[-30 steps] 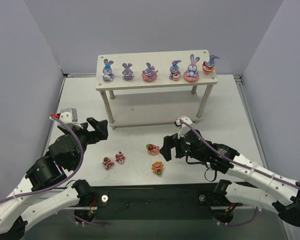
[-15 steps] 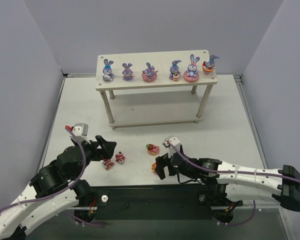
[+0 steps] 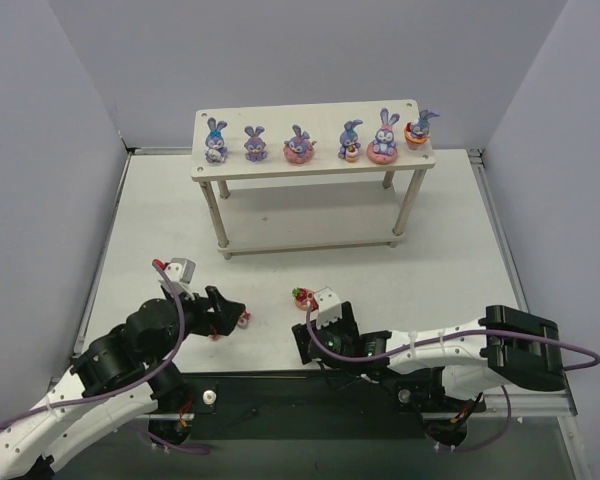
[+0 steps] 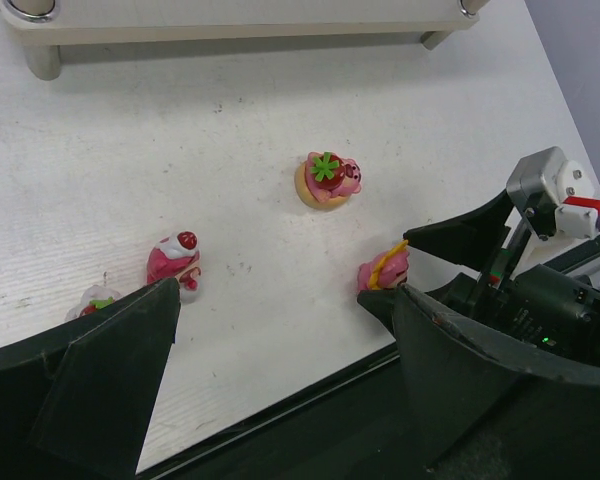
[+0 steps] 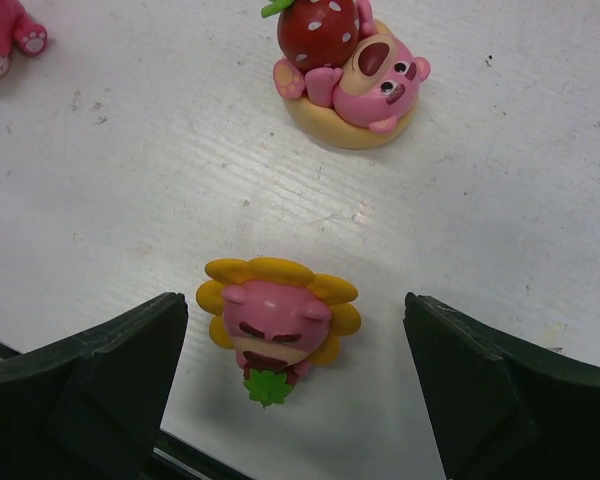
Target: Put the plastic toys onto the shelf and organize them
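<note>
Right gripper [image 5: 292,305] lowered; fingers straddle sunflower toy [image 5: 278,318].

Gaps flank sunflower toy [image 5: 277,325] — strawberry toy [image 5: 345,75] blocks beyond.

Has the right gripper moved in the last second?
Yes. The right gripper went away from the shelf, toward the table's near edge and slightly left, over the yellow-petalled toy.

No text, label, brand, number or sign could be read anywhere in the three views, neither on the plastic toys [image 5: 277,325], nor on the shelf [image 3: 313,160], nor on the arms or the worktop [image 3: 460,250].
</note>
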